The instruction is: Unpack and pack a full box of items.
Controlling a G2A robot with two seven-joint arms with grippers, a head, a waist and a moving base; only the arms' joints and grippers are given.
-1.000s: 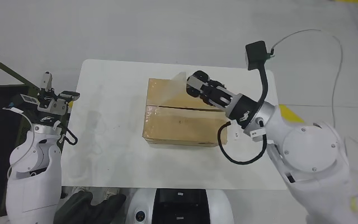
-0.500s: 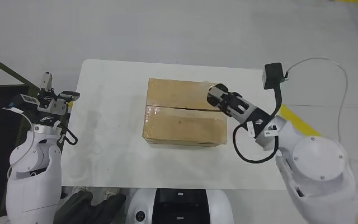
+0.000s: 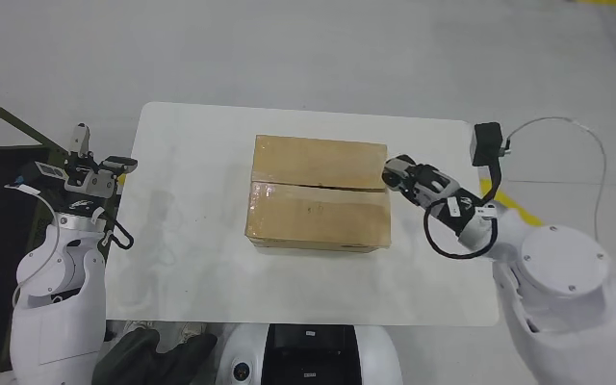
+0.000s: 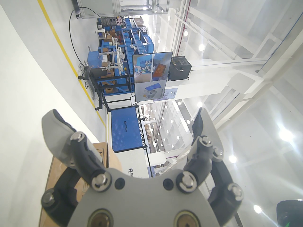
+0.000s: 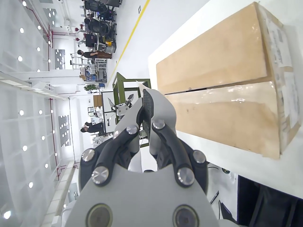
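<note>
A closed brown cardboard box (image 3: pixel 320 192) is seen at the middle of the white rectangular worktop (image 3: pixel 192 241), lying flat with its two long top flaps meeting along a central seam (image 3: pixel 318 183); in the right wrist view a narrow gap is shown in that seam, and glossy clear tape (image 5: pixel 236 90) is laid over the nearer flap and round the end face.

The right pincer (image 3: pixel 393 173) is held just beside the box's end, level with the seam, apart from the cardboard as far as can be judged; its fingers are pressed together and a thin piece of clear tape or film is gripped. The left pincer (image 4: pixel 127 116) is parked at the left edge of the worktop, well apart from the box, pointed upward; its fingers are spread wide and nothing is held.

The box is judged stiff at its edges and corners but liable to dent on the broad panels; as it is said to be full, it is likely to be heavy and best left where it sits; the taped areas may be slippery. The flaps are probably best taken at the free edge along the seam, near an end, where a fingertip could be slid under.

A pale printed label (image 5: pixel 279 48) is seen under the tape on the end face; its print is too small to be made out.
</note>
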